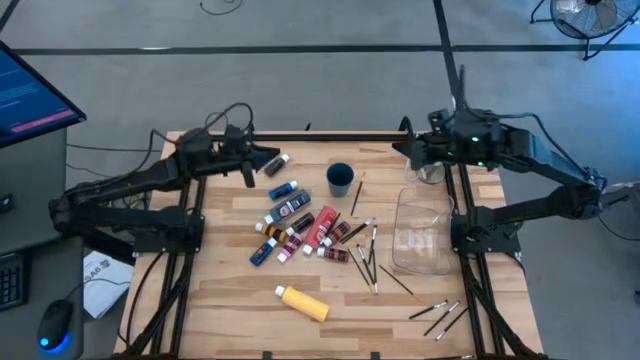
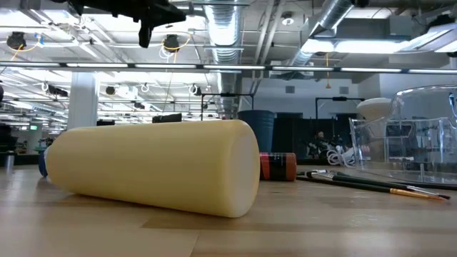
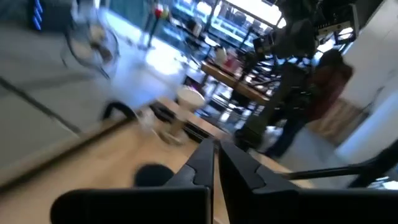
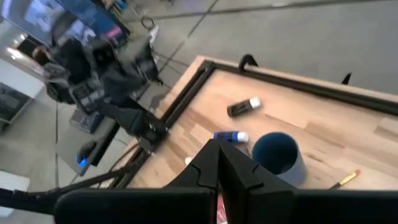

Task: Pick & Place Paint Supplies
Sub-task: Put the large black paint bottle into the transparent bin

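A wooden tabletop (image 1: 230, 290) is seen from above, with paint supplies scattered across its middle. A yellow bottle (image 1: 303, 302) is laid on its side near the front edge, its long axis running diagonally from upper left to lower right. A cluster of small tubes (image 1: 295, 222) is spread at mid-table, most laid diagonally. Thin brushes (image 1: 366, 258) are strewn to the right of them, and a few more brushes (image 1: 440, 316) lie near the front right corner. A dark blue cup (image 1: 340, 179) is stood upright behind the tubes, and a clear container (image 1: 421, 232) is set to the right.

The left end effector (image 1: 272, 160) is held above the back left of the tabletop, pointing right, its fingers pressed together on nothing. The right end effector (image 1: 402, 148) is held over the back right, pointing left, fingers likewise together and empty.
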You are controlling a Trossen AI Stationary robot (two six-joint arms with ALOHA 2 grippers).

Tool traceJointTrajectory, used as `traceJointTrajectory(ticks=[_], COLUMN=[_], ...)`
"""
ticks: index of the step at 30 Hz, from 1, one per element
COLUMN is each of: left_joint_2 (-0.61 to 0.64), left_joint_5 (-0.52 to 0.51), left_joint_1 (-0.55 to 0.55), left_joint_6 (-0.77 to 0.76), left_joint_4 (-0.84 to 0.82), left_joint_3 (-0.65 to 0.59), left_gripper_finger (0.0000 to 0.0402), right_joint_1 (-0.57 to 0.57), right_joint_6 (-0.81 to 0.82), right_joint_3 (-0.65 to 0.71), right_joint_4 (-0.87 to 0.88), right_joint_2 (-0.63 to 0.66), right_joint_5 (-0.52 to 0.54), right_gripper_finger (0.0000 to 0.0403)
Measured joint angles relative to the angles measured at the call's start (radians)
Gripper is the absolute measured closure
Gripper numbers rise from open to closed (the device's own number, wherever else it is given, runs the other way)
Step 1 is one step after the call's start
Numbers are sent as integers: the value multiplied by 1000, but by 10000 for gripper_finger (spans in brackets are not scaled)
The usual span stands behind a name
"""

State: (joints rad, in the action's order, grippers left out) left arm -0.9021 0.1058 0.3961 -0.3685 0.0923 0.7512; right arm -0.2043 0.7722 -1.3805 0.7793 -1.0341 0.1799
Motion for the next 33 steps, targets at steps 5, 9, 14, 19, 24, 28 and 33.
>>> traceJointTrajectory(ticks=[5,9,14,19,24,28,33], left_joint_2=[35,58,63,64,61,26,-19], left_joint_5=[-23,-27,-27,-31,-115,-108,43], left_joint_1=[32,32,32,32,42,49,5], left_joint_6=[52,25,23,21,22,20,-27], left_joint_4=[-1,5,3,-2,-114,-247,-296], left_joint_3=[5,6,6,6,6,6,6], left_gripper_finger=[399,399,399,399,399,399,399], right_joint_1=[-21,-21,-14,-31,-48,-48,-48], right_joint_6=[-1,-4,-7,-15,-20,-21,-23], right_joint_3=[-27,-42,-42,-43,-43,-43,-43], right_joint_4=[-19,-20,-22,-32,-32,-31,-31], right_joint_2=[-59,-89,-101,-99,-99,-99,-99], right_joint_5=[-11,-53,-55,-55,-55,-55,-61], right_gripper_finger=[403,403,403,403,403,403,403])
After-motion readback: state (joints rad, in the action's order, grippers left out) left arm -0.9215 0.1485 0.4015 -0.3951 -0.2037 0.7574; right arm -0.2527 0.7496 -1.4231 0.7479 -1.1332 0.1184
